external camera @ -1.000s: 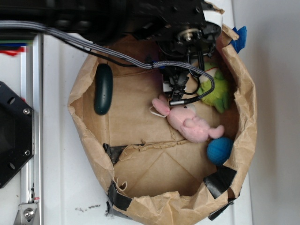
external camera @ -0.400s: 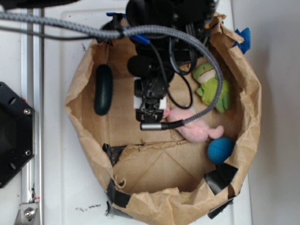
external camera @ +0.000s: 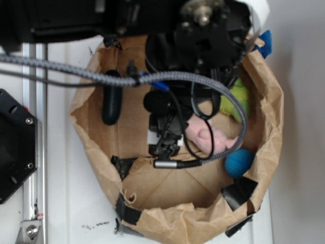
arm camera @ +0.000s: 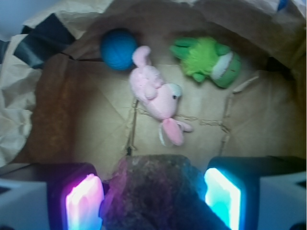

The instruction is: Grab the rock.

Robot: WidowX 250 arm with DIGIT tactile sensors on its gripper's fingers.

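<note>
While the rock (arm camera: 153, 194) sits between my two lit pads (arm camera: 84, 203), I read my jaws as clamped on it, or very nearly: in the wrist view the left pad touches its flank, and the right pad appears to as well, though blur hides the exact contact line. From the exterior view the rock itself is hidden under my arm and cabling, so I place it only by the gripper (external camera: 165, 145), which hangs over the middle of the paper bag's floor.

Risks, as I judge them:
- Rock is lumpy and rough. Flat pads on an uneven face may bear on just a few high points; it could pivot or slip out if I lift fast.
- Only its upper part shows between the pads. How deep the bite goes, I cannot tell. A shallow hold would let it drop.
- The braided cable (external camera: 167, 76) loops low across the bag and could snag the torn paper rim (external camera: 84, 109) on the way up.

Surroundings:
- Pink plush (arm camera: 156, 93) lies just ahead of the rock, apart from it, one ear pointing toward my jaws.
- Blue ball (arm camera: 118, 49) beyond, touching the plush's foot end.
- Green plush (arm camera: 206, 62) further off, against the bag wall.
- Dark green oblong object (external camera: 112, 104) lies well apart by the opposite wall.
- Black tape patches (external camera: 238, 193) on the bag's edge.

Nothing lies between pads and rock. A straight lift looks clear of the toys.
</note>
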